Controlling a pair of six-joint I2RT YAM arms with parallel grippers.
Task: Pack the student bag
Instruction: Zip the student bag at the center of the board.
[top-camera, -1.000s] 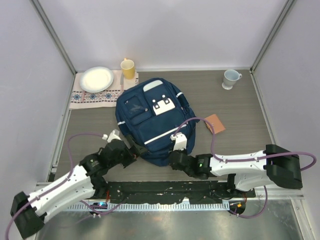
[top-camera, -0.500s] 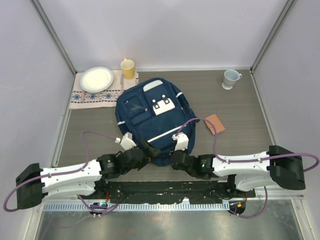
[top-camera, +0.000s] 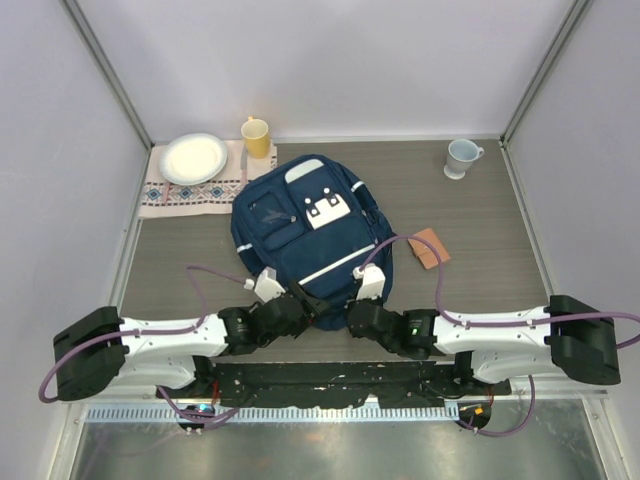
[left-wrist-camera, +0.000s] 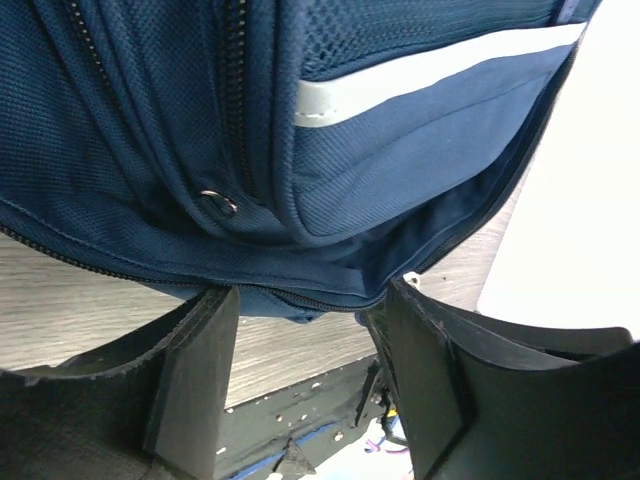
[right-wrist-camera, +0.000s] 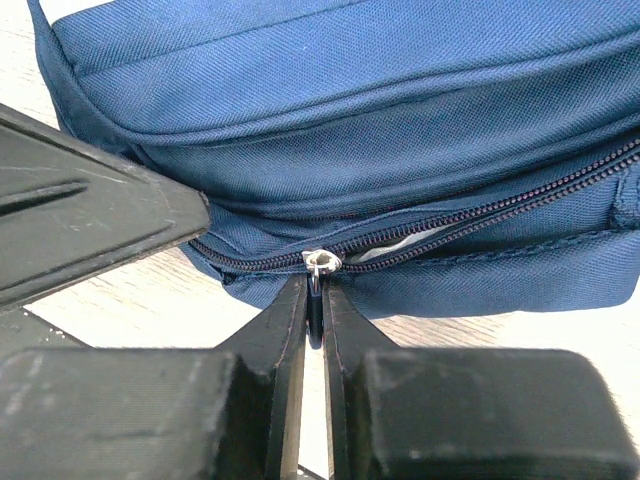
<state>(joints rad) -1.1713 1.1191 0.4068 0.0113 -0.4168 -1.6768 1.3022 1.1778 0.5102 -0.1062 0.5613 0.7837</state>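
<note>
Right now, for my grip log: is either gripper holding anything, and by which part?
The right gripper pinches the navy-blue fabric backpack by its metal zipper pull; the left gripper holds nothing.

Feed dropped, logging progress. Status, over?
Right tool shut on zipper pull. Left tool open, straddling near edge of student bag. Nothing between tools and bag.

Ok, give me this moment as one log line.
left gripper: open, straddling near edge of student bag | right gripper: shut on zipper pull | bag: flat on table
</note>
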